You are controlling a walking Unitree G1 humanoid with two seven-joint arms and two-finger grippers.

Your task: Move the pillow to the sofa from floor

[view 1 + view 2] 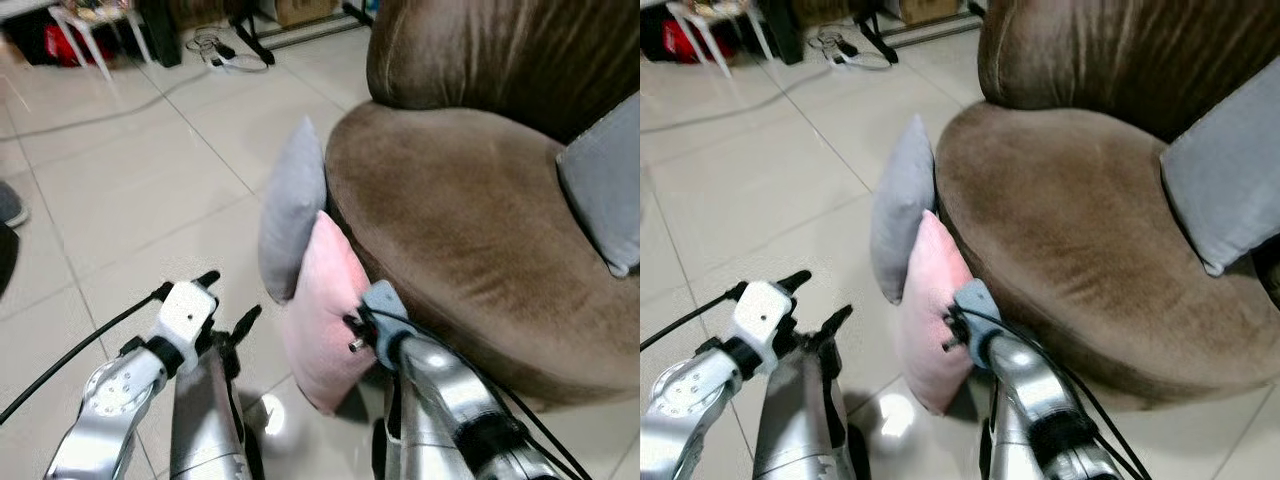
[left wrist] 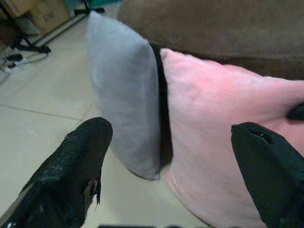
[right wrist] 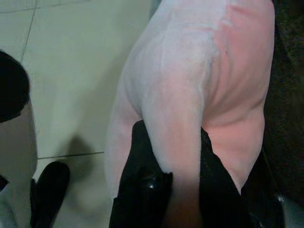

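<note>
Your right gripper (image 3: 173, 190) is clenched on a fold of the soft pink square velvet pillow (image 1: 325, 320); the fabric bunches between its black fingers (image 3: 137, 190). That pillow stands on edge on the glossy pale tiled floor (image 1: 130, 180), leaning on the front of the round brown suede sofa (image 1: 470, 230), directly ahead of the claw. Just beyond it, touching it, stands a grey fabric pillow (image 1: 292, 205). Another grey cushion (image 1: 605, 185) lies on the seat, far right of the claw.

Your left gripper (image 2: 171, 161) hangs released, fingers wide apart, aimed at the gap where the pink and grey pillows meet, near but not touching.

Handling guess: the pillow looks light, floppy and compressible, and the velvet may slip. A pinch of edge fabric alone will probably let it droop and swing. Take a deeper bite at the upper corner, or clamp the opposite face with the left claw.
</note>
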